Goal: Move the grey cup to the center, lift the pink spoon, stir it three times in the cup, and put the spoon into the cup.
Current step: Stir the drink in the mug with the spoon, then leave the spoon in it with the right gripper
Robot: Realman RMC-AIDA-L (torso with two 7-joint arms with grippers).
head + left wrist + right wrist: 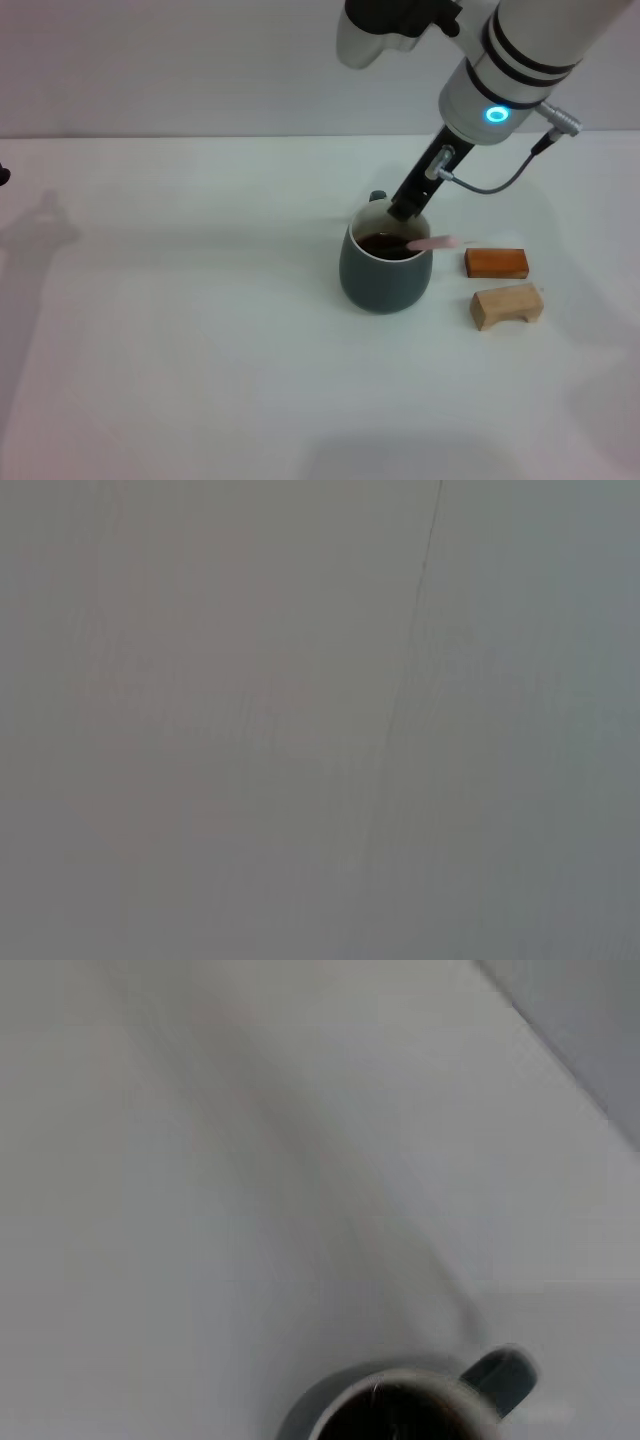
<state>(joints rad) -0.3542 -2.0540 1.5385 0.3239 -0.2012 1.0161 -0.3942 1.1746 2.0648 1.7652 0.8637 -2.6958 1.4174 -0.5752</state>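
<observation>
Right claw, seemingly over one grey cup, one pink spoon.

On the white table I see an orange block lying flat. Just in front of it, nearer to me, lies a light wooden block with an arched underside. They are not touching.

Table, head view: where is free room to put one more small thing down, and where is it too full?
The table is bare left of the grey cup and in front of it. It is crowded on the cup's right: the pink spoon sticks out toward the orange block and wooden block, and the right gripper is at the rim.
</observation>
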